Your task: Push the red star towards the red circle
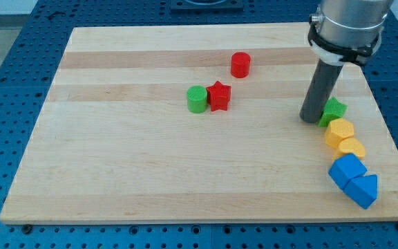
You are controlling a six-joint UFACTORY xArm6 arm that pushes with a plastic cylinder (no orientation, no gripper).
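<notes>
The red star (pixel 219 95) lies near the board's middle, touching a green circle (pixel 197 99) on its left. The red circle (pixel 240 64) stands up and to the right of the star, a short gap away. My tip (pixel 311 119) is at the lower end of the dark rod, far to the right of the star, right beside a green star (pixel 334 109).
The wooden board (pixel 116 173) sits on a blue perforated table. Along the right edge lie a yellow hexagon (pixel 339 131), a yellow block (pixel 352 148), a blue block (pixel 345 170) and a blue triangle (pixel 363 190).
</notes>
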